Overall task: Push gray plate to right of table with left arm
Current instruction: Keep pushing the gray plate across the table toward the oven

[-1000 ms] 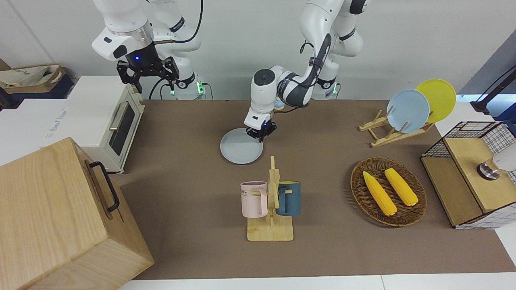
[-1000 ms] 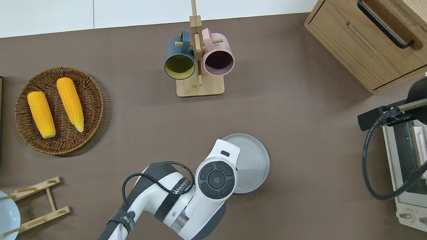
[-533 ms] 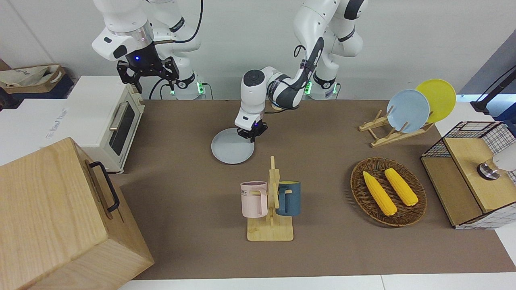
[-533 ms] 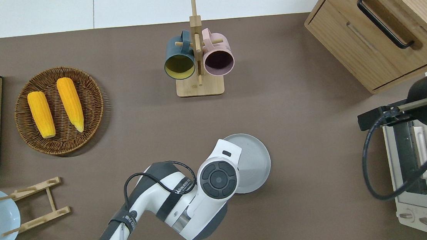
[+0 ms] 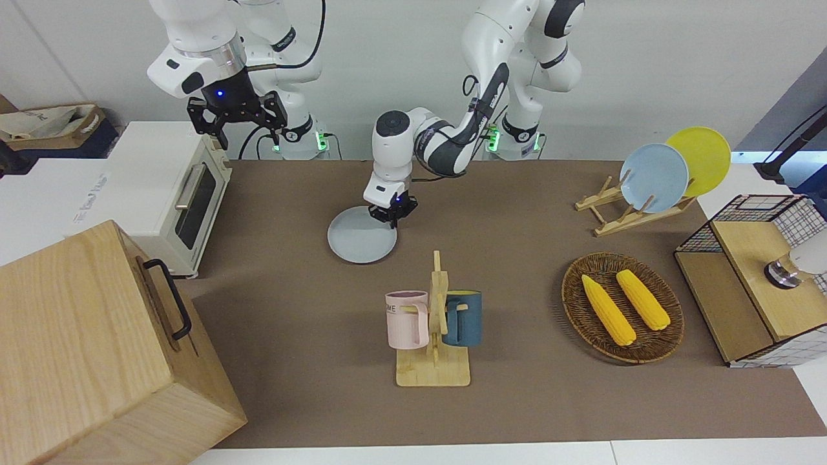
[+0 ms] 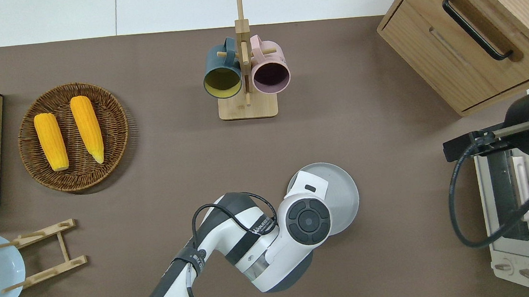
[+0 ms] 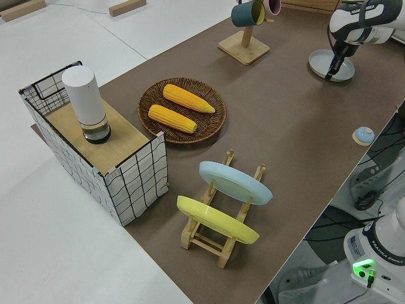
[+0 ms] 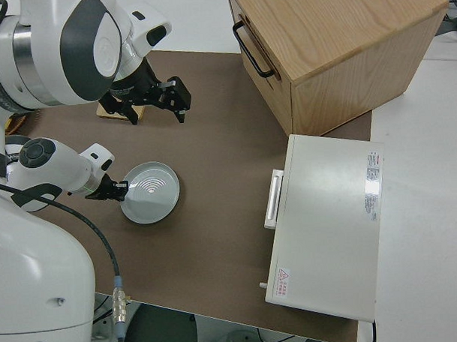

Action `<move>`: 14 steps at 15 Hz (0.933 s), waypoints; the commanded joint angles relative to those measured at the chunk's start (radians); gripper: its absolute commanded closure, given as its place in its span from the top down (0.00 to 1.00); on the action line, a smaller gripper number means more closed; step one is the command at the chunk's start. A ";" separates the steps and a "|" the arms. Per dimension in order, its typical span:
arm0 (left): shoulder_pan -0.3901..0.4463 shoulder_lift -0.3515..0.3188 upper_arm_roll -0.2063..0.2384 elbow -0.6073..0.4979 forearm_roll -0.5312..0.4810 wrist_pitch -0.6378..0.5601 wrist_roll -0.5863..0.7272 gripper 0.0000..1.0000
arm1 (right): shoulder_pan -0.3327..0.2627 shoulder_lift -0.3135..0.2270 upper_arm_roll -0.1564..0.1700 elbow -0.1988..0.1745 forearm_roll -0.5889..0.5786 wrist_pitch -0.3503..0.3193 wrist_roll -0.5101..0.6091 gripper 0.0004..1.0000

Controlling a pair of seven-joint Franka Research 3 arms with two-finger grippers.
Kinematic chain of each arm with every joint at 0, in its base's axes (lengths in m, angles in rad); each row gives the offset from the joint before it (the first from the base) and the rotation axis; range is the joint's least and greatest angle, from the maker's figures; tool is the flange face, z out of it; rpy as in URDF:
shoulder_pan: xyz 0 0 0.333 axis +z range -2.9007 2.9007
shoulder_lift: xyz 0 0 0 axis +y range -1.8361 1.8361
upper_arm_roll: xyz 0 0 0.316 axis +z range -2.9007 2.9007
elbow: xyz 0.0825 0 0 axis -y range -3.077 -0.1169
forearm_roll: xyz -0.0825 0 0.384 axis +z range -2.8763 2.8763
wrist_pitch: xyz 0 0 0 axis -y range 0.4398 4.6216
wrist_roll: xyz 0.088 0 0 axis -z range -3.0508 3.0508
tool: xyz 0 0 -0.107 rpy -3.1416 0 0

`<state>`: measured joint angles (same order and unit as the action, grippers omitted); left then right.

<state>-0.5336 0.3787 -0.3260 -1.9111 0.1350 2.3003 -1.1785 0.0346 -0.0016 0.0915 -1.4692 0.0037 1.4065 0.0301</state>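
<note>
The gray plate lies flat on the brown table, between the mug rack and the robots. It also shows in the overhead view, the left side view and the right side view. My left gripper is shut and points down, its tips on the plate just inside the rim at the edge toward the left arm's end. In the overhead view the arm's wrist hides the tips. My right gripper is open, empty and parked.
A mug rack with a pink and a blue mug stands farther from the robots than the plate. A toaster oven and a wooden drawer cabinet fill the right arm's end. A corn basket and a dish rack are at the left arm's end.
My left gripper has slid toward the right arm's end of the table, and the gray plate has moved with it the same way. The right arm has not moved.
</note>
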 commanded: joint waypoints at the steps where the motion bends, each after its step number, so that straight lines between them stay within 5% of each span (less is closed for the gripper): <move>1: -0.048 0.074 0.010 0.078 0.021 -0.025 -0.042 0.00 | -0.012 -0.006 0.005 0.001 0.010 -0.012 -0.001 0.98; 8: -0.080 0.149 0.013 0.231 0.026 -0.149 -0.056 0.00 | -0.012 -0.006 0.005 0.001 0.010 -0.012 -0.001 0.98; 14: -0.085 0.155 0.013 0.241 0.067 -0.154 -0.061 0.00 | -0.012 -0.006 0.005 0.001 0.009 -0.011 -0.003 0.98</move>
<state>-0.5978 0.5013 -0.3248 -1.7099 0.1697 2.1768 -1.2142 0.0346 -0.0016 0.0915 -1.4692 0.0037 1.4065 0.0302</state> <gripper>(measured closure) 0.965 0.013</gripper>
